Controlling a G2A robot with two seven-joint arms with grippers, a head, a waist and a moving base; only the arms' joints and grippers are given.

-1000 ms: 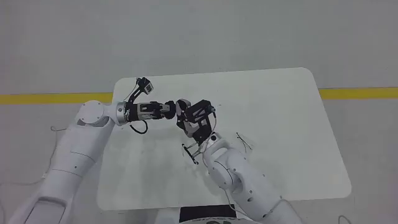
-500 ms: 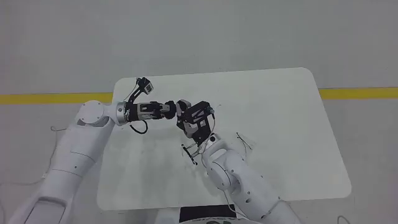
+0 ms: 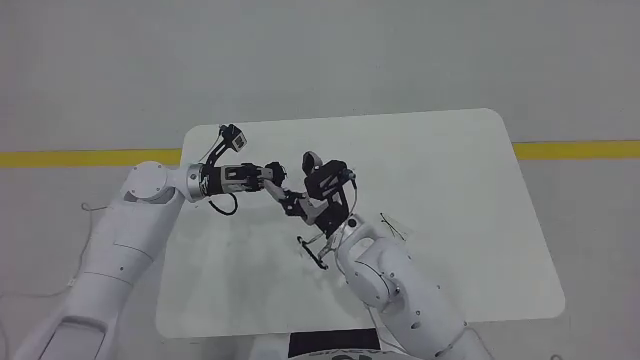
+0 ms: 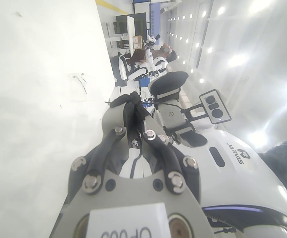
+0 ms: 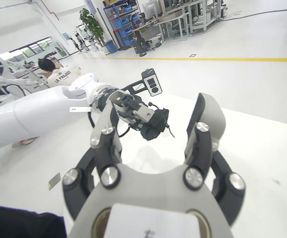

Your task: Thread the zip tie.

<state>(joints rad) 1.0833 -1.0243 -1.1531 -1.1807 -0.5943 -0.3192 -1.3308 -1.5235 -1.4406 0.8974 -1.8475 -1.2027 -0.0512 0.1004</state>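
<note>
**Thin tail, easy miss**

The zip tie [image 5: 170,132] pokes from the left gripper [image 5: 158,122], fingers clamped on it, above the table's [image 3: 450,160] left half. The right gripper [image 5: 157,111], fingers wide apart, sits just right; closing off-line could miss or bend it.

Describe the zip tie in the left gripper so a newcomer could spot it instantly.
Over the white table, find the left gripper, shut and black-tipped. The zip tie is the thin black tail poking out of its tip. Unlike the loose dark strand lying flat on the table, it is held in the air.
</note>
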